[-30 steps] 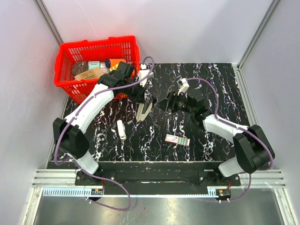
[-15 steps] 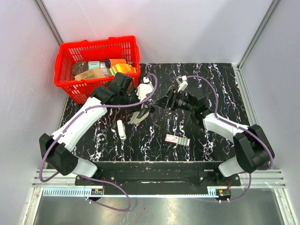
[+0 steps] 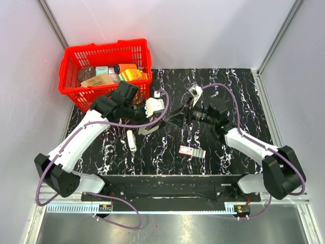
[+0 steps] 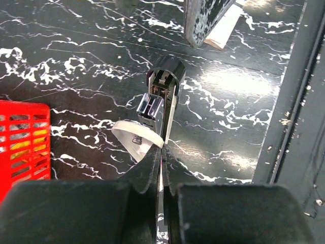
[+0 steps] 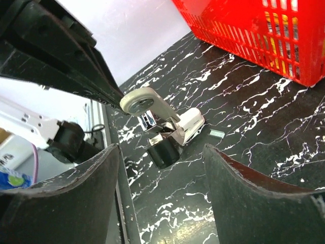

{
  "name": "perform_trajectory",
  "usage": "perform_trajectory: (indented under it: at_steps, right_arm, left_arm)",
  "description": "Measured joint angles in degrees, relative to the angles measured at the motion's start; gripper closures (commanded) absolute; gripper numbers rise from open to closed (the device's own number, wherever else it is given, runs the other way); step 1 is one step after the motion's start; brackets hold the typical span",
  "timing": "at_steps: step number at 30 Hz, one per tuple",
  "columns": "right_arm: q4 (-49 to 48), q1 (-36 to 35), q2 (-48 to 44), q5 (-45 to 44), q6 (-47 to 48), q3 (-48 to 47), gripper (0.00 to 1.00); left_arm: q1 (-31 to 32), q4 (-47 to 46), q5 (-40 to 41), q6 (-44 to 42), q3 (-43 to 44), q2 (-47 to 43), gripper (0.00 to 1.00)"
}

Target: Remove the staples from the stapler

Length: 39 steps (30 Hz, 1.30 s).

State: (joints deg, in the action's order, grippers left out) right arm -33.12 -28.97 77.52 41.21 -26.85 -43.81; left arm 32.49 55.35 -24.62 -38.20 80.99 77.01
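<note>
stapler [image 4: 158, 107], stiff, slick, light-looking metal (its hinged arm may flop), hangs over the bench [image 4: 228, 91] pinched in the closed left tool [image 4: 161, 162], the right tool [image 5: 161, 150] gaping empty nearby, best gripping its body's sides.

The left arm [image 3: 81, 137] rises from its base and bends over to the right, its wrist angled down toward the middle of the table. The left gripper [image 4: 160, 157] has its fingers pressed together, clamped on the stapler [image 4: 161, 99], which is held off the table. The right arm [image 3: 244, 142] stretches from its base up and to the left, forearm low. The right gripper [image 5: 161, 150] points left at the left gripper, near it, with its fingers [image 5: 101, 173] spread wide apart.
</note>
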Motion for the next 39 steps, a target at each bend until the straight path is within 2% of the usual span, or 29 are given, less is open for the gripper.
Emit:
perform_trajectory:
  at_steps: [11, 15, 26, 33, 39]
  right_arm:
    - [7.6, -8.1, -2.0, -2.1, 13.8, -3.2, 0.32]
    - [9.6, -10.8, -0.5, -3.7, 16.9, -4.5, 0.39]
    - [13.2, -11.8, 0.4, -7.9, 21.5, -4.6, 0.44]
    - [13.4, -11.8, 0.5, -8.7, 22.2, -4.6, 0.69]
    - [13.4, -11.9, 1.1, -7.2, 21.6, -4.6, 0.85]
  left_arm:
    - [0.1, 5.2, -5.5, -0.9, 3.1, 0.4, 1.0]
    - [0.1, 5.5, -6.2, -0.7, 3.3, 1.0, 1.0]
    - [0.1, 5.8, -6.9, -0.7, 3.3, 1.1, 1.0]
    - [0.1, 5.8, -7.3, -0.3, 3.3, 1.1, 1.0]
    - [0.1, 5.9, -7.2, 0.3, 3.3, 1.1, 1.0]
